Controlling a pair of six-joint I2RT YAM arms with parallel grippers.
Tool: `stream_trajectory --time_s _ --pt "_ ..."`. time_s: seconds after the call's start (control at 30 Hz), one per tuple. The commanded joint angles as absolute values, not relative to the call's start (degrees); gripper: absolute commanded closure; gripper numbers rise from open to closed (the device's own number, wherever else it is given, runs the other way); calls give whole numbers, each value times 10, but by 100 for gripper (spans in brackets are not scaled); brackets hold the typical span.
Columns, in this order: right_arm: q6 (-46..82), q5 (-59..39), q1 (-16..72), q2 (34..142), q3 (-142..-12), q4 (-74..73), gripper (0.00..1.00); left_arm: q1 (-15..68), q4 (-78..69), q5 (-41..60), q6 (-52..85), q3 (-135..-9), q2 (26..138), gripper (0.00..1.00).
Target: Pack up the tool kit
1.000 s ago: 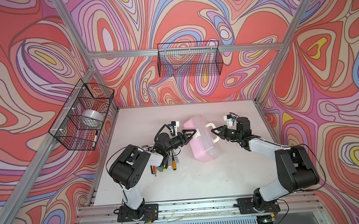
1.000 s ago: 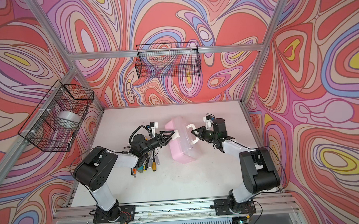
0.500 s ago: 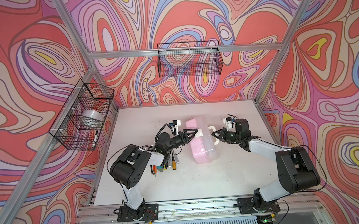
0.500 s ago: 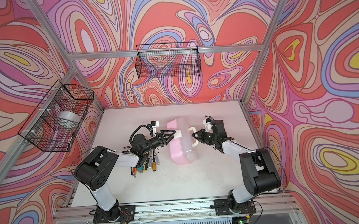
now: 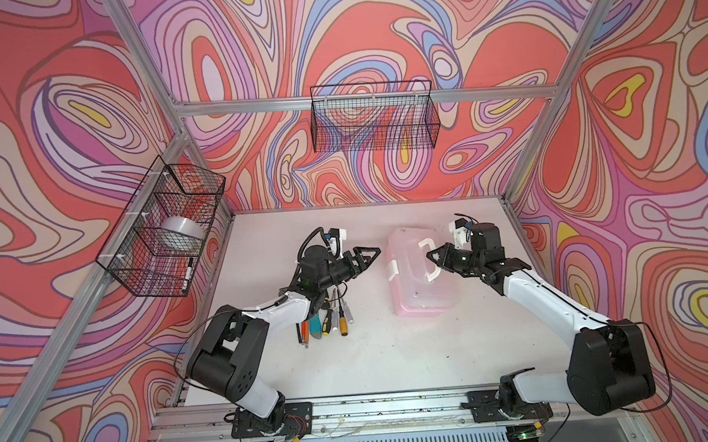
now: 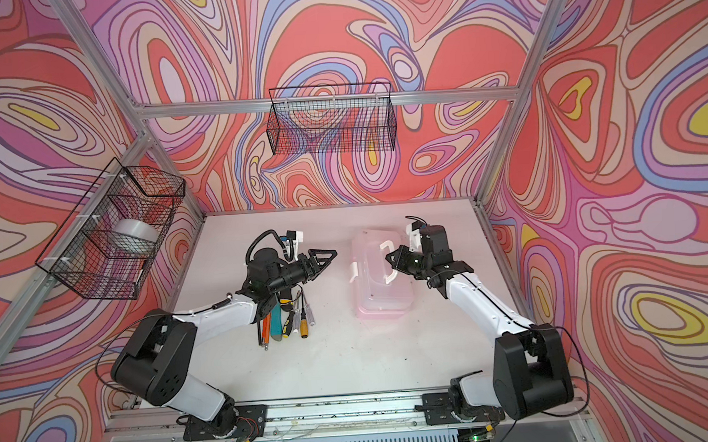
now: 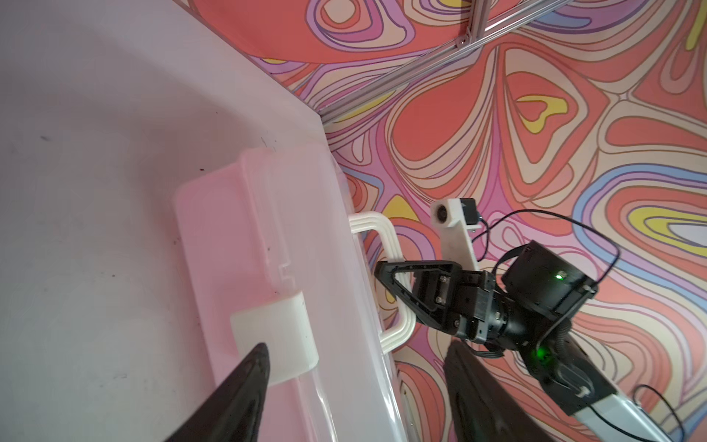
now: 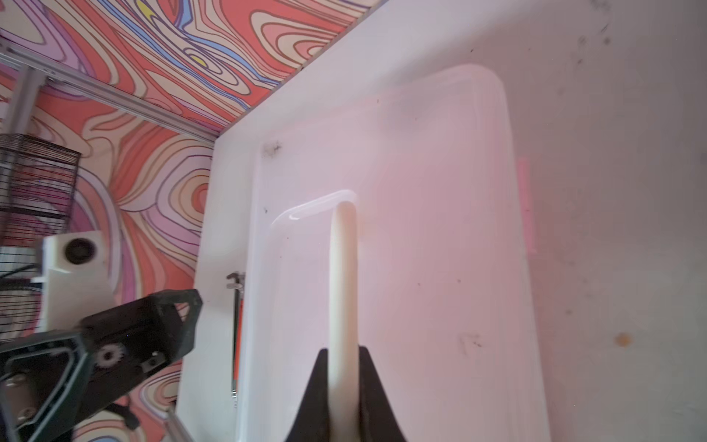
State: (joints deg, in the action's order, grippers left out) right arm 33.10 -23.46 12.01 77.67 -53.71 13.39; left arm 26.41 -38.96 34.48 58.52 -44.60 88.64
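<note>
Right now the tool kit (image 5: 422, 293) lies on the white table (image 5: 392, 353), right of centre, its clear lid shut over the pink base. The right gripper (image 5: 430, 254) is clenched on the white handle (image 8: 342, 268); the right wrist view shows the bar pinched between both jaws. The left gripper (image 7: 355, 346) hangs just beside the case's other long side with its jaws spread wide and nothing grasped. One fingertip (image 7: 256, 359) sits close to the white latch (image 7: 273, 336); contact cannot be told. The loose tools (image 5: 326, 319) lie in a bunch on the table under the left arm, well apart from the case: small screwdrivers, a teal knife (image 5: 315, 326), a yellow-black knife (image 5: 328, 320) and orange rods (image 5: 304, 328).
</note>
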Motion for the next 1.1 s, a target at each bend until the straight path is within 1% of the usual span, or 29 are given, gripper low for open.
stream_trajectory --time_s 0.0,0.13,0.27,0.4,0.57,0.63,0.73,0.83,0.93,1.07 --pt "300 -197 164 782 -589 160 100 265 -221 298 491 -468 850 26" --pt "319 -212 174 816 -582 125 100 269 -182 283 476 -469 842 26" --pt "289 -147 211 869 -611 173 100 287 -141 252 456 -471 845 23" --pt "285 -118 230 893 -619 186 100 298 -77 212 434 -486 855 22" --pt "286 -76 248 902 -628 201 100 318 58 116 404 -544 882 27" --pt "287 -64 254 903 -631 203 100 319 69 102 405 -550 892 27" --pt "282 -17 269 908 -641 219 100 323 75 94 402 -559 903 25" --pt "286 -8 274 913 -642 220 100 331 98 81 395 -582 920 25" --pt "281 25 291 924 -650 231 100 337 109 72 390 -597 935 25" --pt "289 19 292 931 -640 217 100 340 108 74 393 -607 952 24"
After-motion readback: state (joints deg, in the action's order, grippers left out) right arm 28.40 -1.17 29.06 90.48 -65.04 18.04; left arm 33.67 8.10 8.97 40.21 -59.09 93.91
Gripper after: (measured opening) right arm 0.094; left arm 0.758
